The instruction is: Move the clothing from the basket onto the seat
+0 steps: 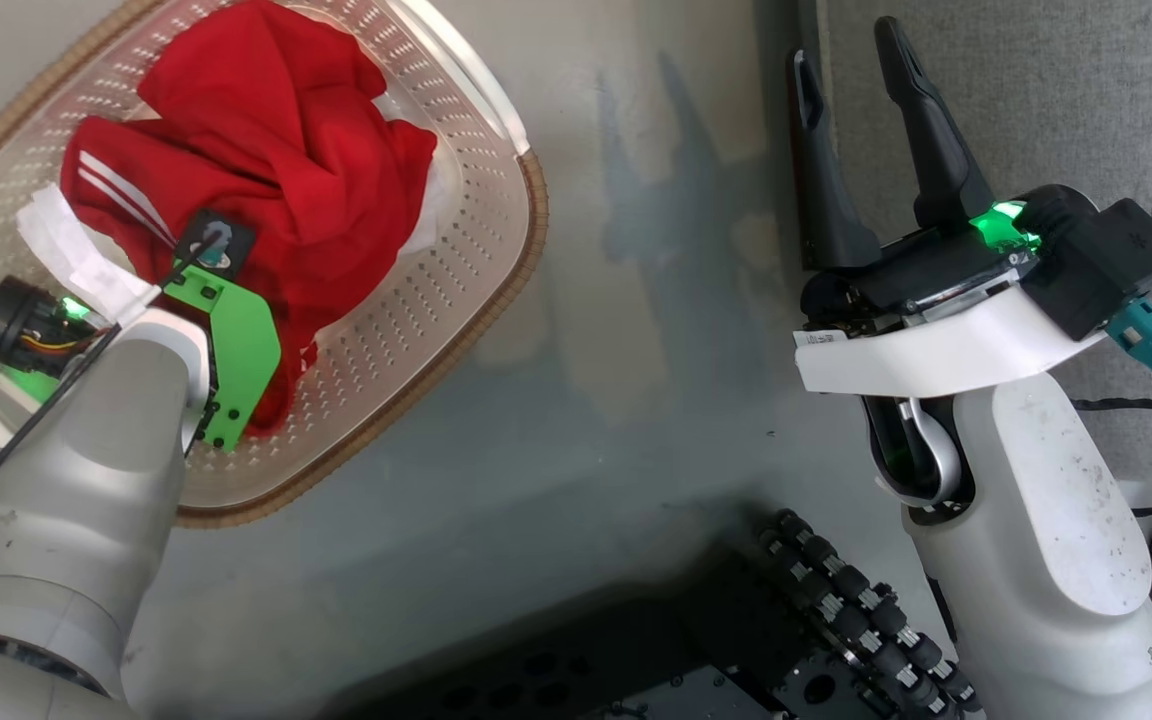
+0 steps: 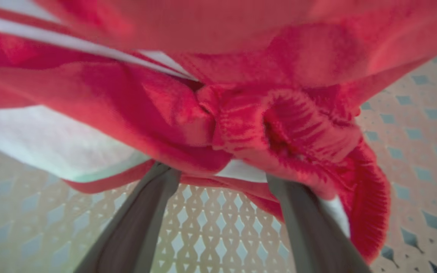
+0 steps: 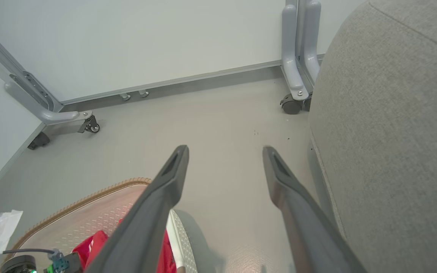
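Clothing (image 1: 266, 150) lies heaped in the basket (image 1: 496, 260); the left gripper (image 2: 218, 174) holds its jaws apart against a ribbed cuff (image 2: 309, 132) (right gripper (image 1: 844, 45) likewise spread, beside the seat (image 1: 1066, 100)). Best to close on a thick fold.

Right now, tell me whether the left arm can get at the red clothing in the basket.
Probably yes: the left gripper sits inside the basket, fingers spread at the red clothing, nothing between.

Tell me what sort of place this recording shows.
Probably a lab mock-up of a living room, not a real home: a grey sofa seat and a laundry basket of red clothing on a bare floor, walled in by plain white panels on castors.
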